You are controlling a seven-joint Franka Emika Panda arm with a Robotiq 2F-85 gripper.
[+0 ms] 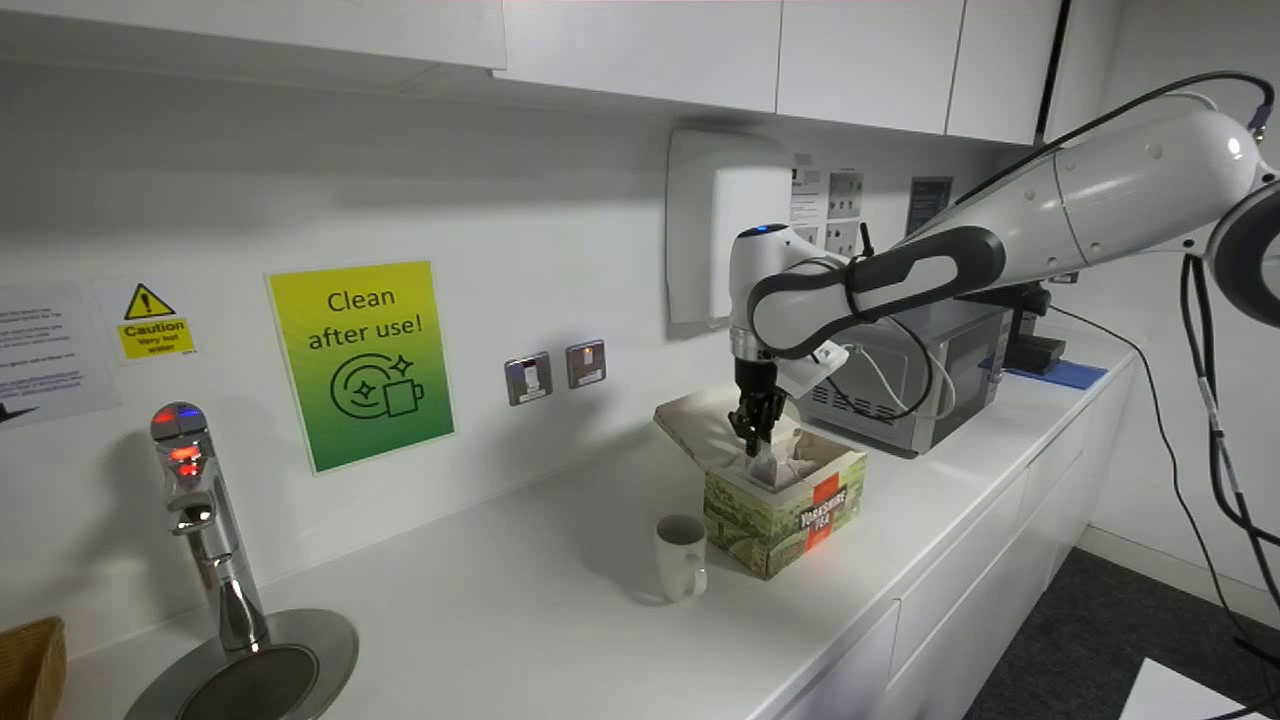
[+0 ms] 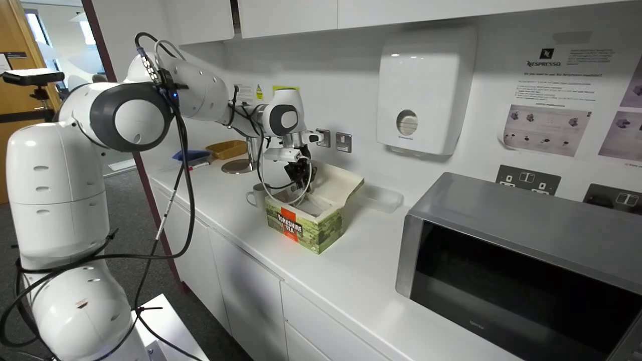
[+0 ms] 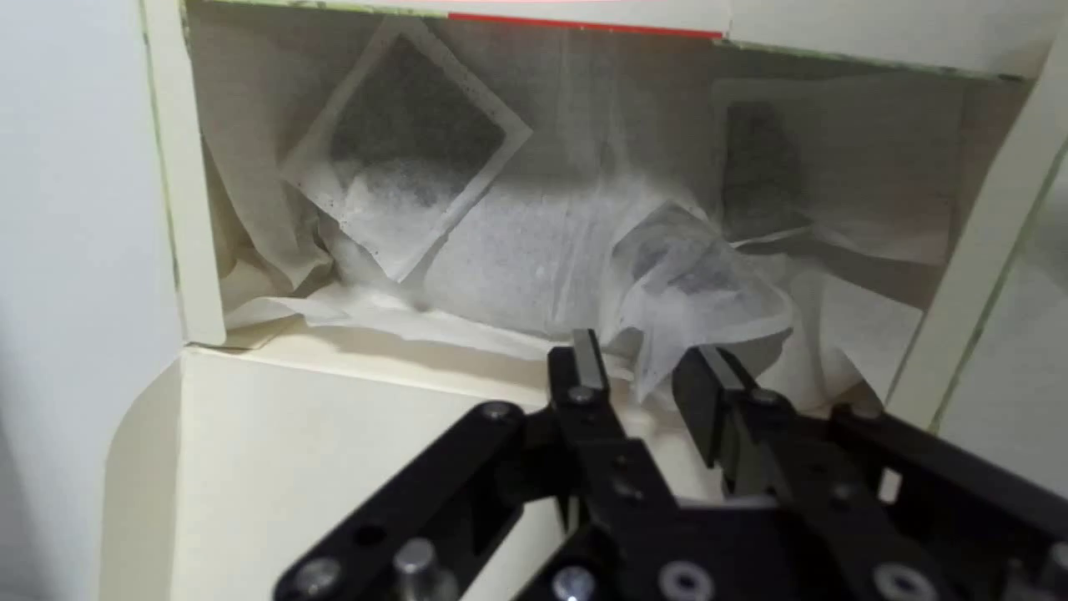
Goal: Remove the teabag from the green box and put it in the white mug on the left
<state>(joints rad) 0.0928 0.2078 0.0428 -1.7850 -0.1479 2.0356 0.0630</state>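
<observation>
The green box [image 1: 775, 535] stands open on the counter, also in the exterior view [image 2: 326, 233]; its pale flap [image 1: 705, 425] is raised towards the wall. The white mug [image 1: 675, 570] stands upright beside the box, empty-handled and partly hidden behind it in an exterior view [image 2: 258, 196]. My gripper [image 1: 757, 448] points down over the box opening. In the wrist view my gripper [image 3: 644, 355] is open, its fingers apart. The corner of a crumpled teabag [image 3: 697, 292] lies between the fingertips, with a gap visible. Another teabag [image 3: 417, 125] lies flat in the box.
A grey microwave [image 2: 501, 250] stands along the counter past the box. A clear plastic tray [image 2: 379, 198] lies by the wall behind it. A tap [image 1: 220, 560] and wicker basket [image 1: 35, 660] are at the far end. A towel dispenser [image 2: 426, 90] hangs on the wall.
</observation>
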